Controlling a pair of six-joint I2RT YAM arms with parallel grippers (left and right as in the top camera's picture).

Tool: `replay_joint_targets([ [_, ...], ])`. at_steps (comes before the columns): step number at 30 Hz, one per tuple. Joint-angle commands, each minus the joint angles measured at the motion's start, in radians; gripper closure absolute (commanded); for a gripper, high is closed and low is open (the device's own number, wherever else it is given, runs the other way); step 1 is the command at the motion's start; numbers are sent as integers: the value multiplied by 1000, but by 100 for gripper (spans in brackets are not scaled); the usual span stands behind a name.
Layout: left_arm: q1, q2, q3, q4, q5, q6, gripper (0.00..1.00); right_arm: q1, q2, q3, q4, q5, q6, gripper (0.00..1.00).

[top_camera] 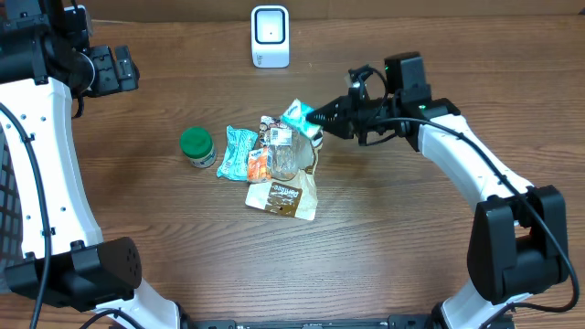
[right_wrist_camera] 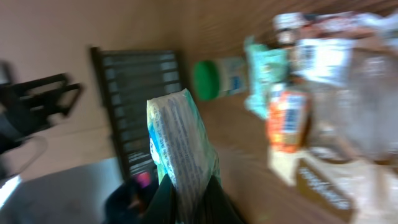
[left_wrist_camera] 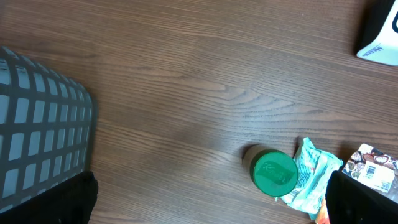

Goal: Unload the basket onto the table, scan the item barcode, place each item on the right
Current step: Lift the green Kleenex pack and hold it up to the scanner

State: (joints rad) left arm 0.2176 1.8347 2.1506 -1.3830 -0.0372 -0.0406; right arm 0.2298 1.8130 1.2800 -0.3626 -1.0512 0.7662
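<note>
Right gripper (top_camera: 318, 116) clamps the teal-and-white crinkly packet (top_camera: 294, 111); white boxy scanner (top_camera: 270, 37) stands beyond toward the table's (top_camera: 411, 247) far edge, well apart from the open left gripper (top_camera: 123, 71).

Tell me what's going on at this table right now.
The right pincer is shut on a teal-and-white packet, at the edge of the central pile of snack packs. The white scanner stands at the far edge; the packet is not in front of it yet. The left pincer is open and empty, off to the side.
</note>
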Motion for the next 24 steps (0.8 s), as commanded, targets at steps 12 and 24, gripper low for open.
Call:
replay_joint_targets([
  [12, -2, 9, -4, 0, 12, 26, 0, -22, -21, 18, 336, -277, 918, 96],
  [24, -2, 9, -4, 0, 12, 26, 1, -22, -21, 18, 744, -456, 1325, 96],
])
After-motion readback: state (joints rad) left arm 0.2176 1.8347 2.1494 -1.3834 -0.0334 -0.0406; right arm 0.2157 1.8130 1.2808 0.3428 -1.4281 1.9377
